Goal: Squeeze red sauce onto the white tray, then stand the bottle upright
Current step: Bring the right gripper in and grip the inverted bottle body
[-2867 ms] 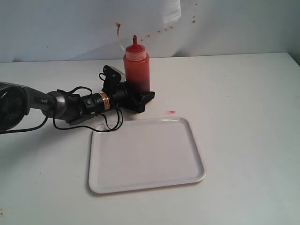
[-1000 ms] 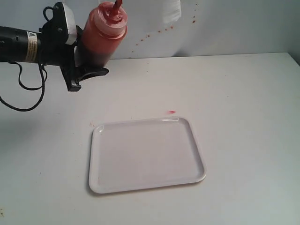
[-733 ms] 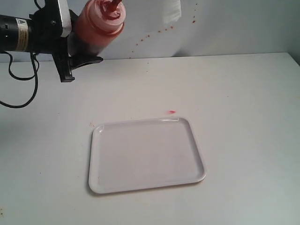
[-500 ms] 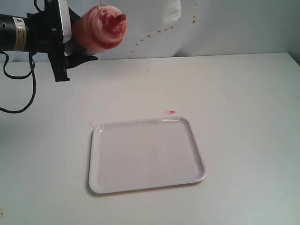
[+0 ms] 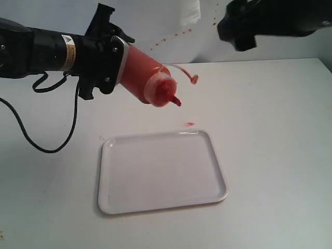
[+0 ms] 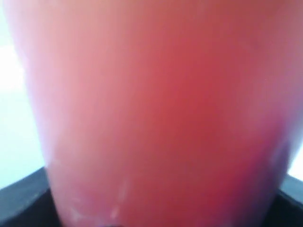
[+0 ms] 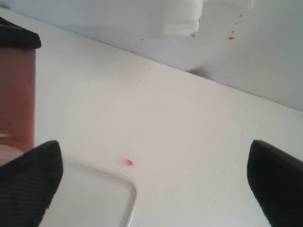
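Only label I can spot is a sticker [image 5: 66,45] with a yellow warning triangle on the left arm, and its text is too small to read. That arm reaches in level from the side. The left gripper [image 5: 115,59] has its jaws clamped on the bottle [image 5: 142,78], which is up in the air over the bench [image 5: 270,129], tipped with the nozzle [image 5: 175,100] aimed down toward the white tray's [image 5: 161,207] far edge. The right gripper [image 7: 152,146] hovers high, jaws spread wide, holding nothing.

White table [image 5: 270,129] with a small pinkish-red spot [image 5: 190,124]; scattered red specks [image 5: 176,35] on the pale wall [image 5: 41,10] behind.
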